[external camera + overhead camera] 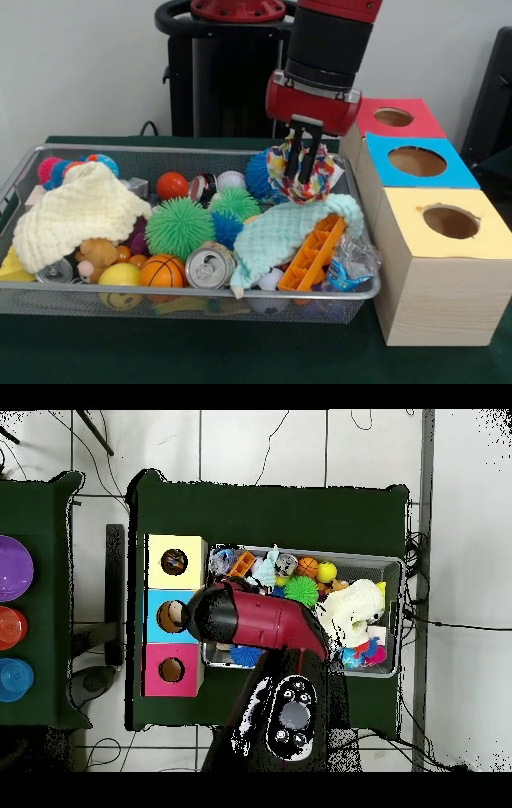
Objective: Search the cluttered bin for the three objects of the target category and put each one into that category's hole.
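Observation:
My gripper (302,166) hangs over the far right corner of the wire bin (160,291). Its fingers are shut on a multicoloured patterned cloth (322,182), which bunches up around them just above the clutter. A mint green cloth (276,232) lies below it, draped over an orange plastic piece (316,254). At the bin's left lies a cream cloth (72,212). Right of the bin stand a red box (424,124), a blue box (462,172) and a yellow box (416,234), each with a round hole. In the overhead view the arm (260,622) hides the gripper.
The bin also holds green (178,228) and blue spiky balls, a small basketball (162,270), drink cans (210,266), a crumpled plastic wrapper (350,264) and several small balls. In the overhead view, coloured bowls (12,569) sit on a separate table at the left.

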Robot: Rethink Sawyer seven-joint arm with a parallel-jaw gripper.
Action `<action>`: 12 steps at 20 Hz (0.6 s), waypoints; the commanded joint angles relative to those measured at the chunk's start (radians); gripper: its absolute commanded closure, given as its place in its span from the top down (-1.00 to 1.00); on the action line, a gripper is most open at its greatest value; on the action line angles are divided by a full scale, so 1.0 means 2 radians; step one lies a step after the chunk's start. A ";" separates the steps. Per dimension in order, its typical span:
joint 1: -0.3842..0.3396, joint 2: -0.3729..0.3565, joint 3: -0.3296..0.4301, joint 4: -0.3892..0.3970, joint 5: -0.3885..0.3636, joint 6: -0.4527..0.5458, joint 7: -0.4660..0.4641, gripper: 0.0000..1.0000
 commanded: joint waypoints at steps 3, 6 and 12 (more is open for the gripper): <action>0.004 0.030 -0.006 -0.062 0.042 0.071 0.126 -1.00; 0.014 0.029 -0.017 -0.079 0.049 0.100 0.134 -1.00; 0.023 0.027 -0.030 -0.116 0.058 0.155 0.139 -1.00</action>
